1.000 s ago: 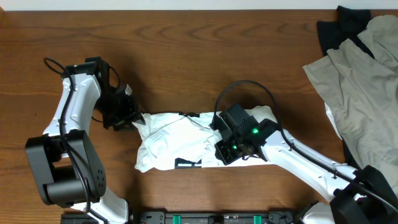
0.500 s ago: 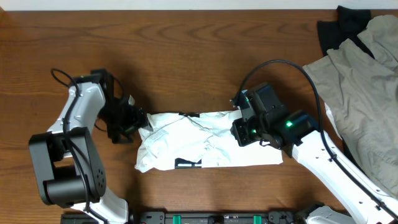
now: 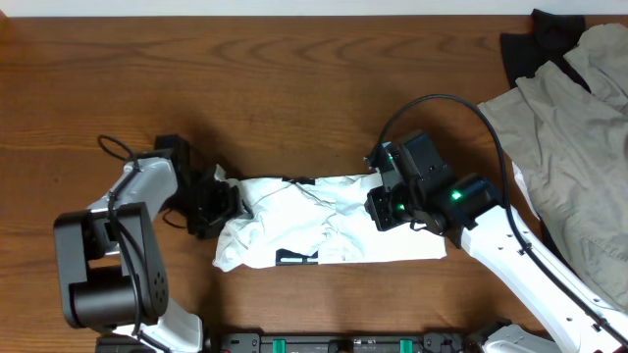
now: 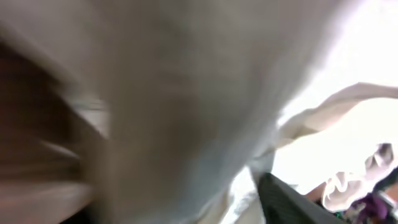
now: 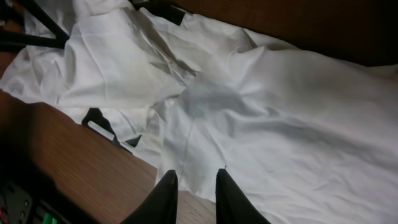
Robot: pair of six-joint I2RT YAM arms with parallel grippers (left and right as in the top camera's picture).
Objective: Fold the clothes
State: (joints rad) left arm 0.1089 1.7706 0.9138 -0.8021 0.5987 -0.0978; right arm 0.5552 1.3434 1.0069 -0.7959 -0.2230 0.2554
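The clothes, a wrinkled white T-shirt (image 3: pixel 324 226), lie folded into a long strip at the table's front middle, with a bit of black print (image 3: pixel 294 258) at the near edge. My left gripper (image 3: pixel 222 202) presses into the strip's left end. Its wrist view is a blur of white cloth (image 4: pixel 205 93) with one dark finger (image 4: pixel 292 202), so the jaws cannot be read. My right gripper (image 3: pixel 385 201) hovers over the strip's right part. In the right wrist view it (image 5: pixel 194 175) hangs above the T-shirt (image 5: pixel 261 112) edge, jaws narrowly apart and empty.
A beige-grey garment (image 3: pixel 569 108) lies heaped at the right edge over a black garment (image 3: pixel 540 39). Bare brown table (image 3: pixel 294 88) spreads behind the shirt. The arms' base strip (image 3: pixel 343 343) runs along the front edge.
My left gripper slid forward and right into the shirt's left end. My right arm swung from the strip's middle to its right part, then held still; the right part now lies flatter.
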